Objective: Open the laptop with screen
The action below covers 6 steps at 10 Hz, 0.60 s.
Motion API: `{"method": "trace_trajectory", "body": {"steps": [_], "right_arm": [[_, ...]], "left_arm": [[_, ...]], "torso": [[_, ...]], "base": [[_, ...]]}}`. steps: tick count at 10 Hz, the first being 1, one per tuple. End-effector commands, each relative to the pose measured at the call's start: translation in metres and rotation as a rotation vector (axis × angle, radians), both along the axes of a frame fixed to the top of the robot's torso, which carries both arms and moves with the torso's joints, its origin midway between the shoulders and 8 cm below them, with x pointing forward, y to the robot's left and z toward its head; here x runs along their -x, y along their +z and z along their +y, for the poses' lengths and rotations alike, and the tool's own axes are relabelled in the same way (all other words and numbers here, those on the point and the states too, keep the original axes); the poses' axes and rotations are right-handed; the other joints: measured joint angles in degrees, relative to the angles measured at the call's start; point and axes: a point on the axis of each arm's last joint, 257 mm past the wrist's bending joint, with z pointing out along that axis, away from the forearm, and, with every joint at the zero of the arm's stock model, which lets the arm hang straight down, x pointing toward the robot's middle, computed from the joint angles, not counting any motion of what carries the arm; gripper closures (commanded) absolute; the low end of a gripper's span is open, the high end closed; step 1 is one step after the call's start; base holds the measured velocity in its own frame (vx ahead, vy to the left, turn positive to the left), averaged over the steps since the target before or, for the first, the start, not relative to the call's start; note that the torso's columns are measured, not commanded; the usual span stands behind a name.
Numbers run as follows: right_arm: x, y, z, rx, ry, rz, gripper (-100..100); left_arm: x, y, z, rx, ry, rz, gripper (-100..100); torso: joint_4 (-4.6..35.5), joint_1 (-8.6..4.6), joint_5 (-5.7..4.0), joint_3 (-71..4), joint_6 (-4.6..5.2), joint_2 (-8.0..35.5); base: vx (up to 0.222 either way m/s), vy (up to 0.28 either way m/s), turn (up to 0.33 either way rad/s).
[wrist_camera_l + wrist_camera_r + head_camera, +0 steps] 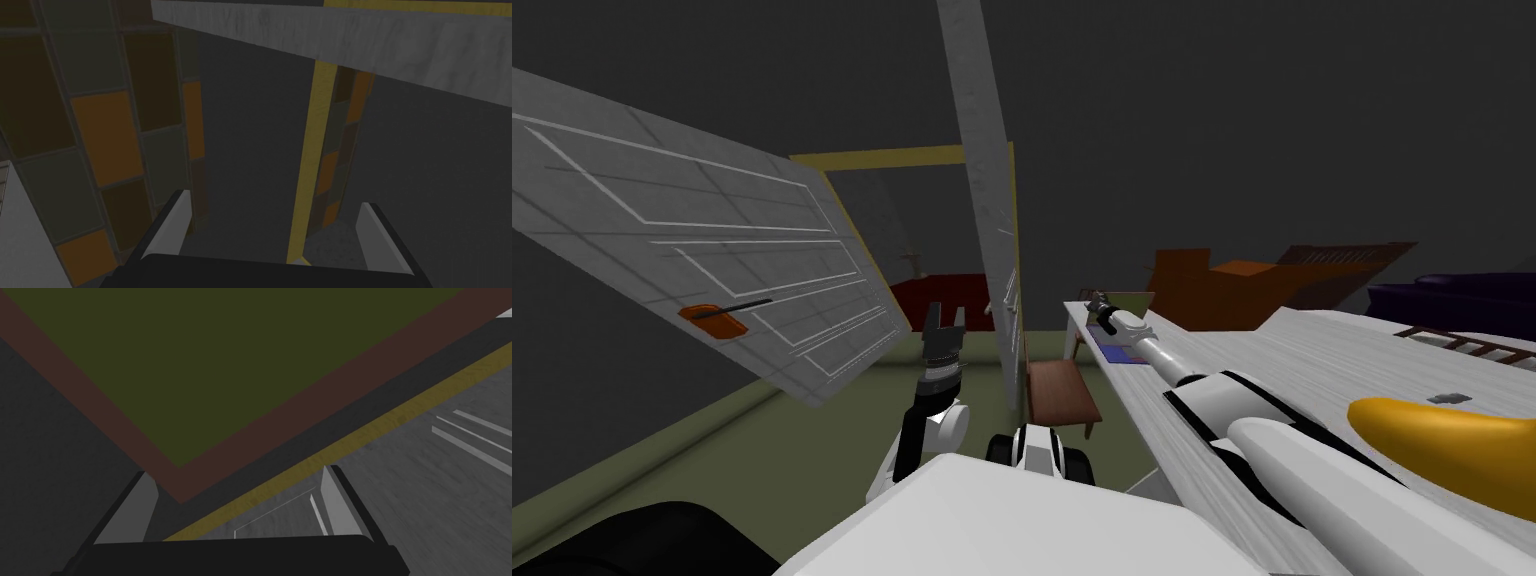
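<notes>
Head view: open bluish laptop [1117,352], perhaps, on grained white table [1332,352].

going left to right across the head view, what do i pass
orange handle on the grey door → left claw → right claw → yellow banana-like thing on the white table

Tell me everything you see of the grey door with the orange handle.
The door is a flat grey slab with pale line panels. Near one long edge sits an orange handle plate with a thin dark lever. It stands at my left, seemingly swung open beside the yellow frame. Nothing touches it; the open left tool is apart from it.
</notes>
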Motion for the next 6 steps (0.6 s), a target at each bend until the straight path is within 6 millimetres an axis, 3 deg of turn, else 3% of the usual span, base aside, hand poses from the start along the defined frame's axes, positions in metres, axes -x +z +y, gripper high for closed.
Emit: {"method": "trace_trajectory", "body": {"steps": [1,3,5,6], "right_arm": [[0.005,0.014,-0.027,0.016,-0.033,-0.022,-100],[0.005,0.024,-0.036,-0.007,-0.052,-0.040,-100],[0.006,0.004,-0.019,0.005,-0.018,-0.003,-100],[0.014,0.001,-0.058,-0.001,-0.077,0.001,-100]], "left_arm": [[0.000,0.000,0.000,0.000,0.000,0.000,0],[0.000,0.000,0.000,0.000,0.000,0.000,0],[0.000,0.000,0.000,0.000,0.000,0.000,0],[0.000,0.000,0.000,0.000,0.000,0.000,0]], "torso": [[0.0,-0.09,-0.01,-0.1,0.09,-0.1],[0.0,-0.02,0.03,-0.1,0.15,-0.2],[0.1,0.03,0.05,0.0,0.13,-0.1],[0.1,0.02,0.05,0.0,0.13,0.0]], "base": [[-0.029,-0.017,0.017],[-0.006,-0.002,-0.020],[0.006,0.001,0.003],[-0.030,-0.010,0.389]]}}
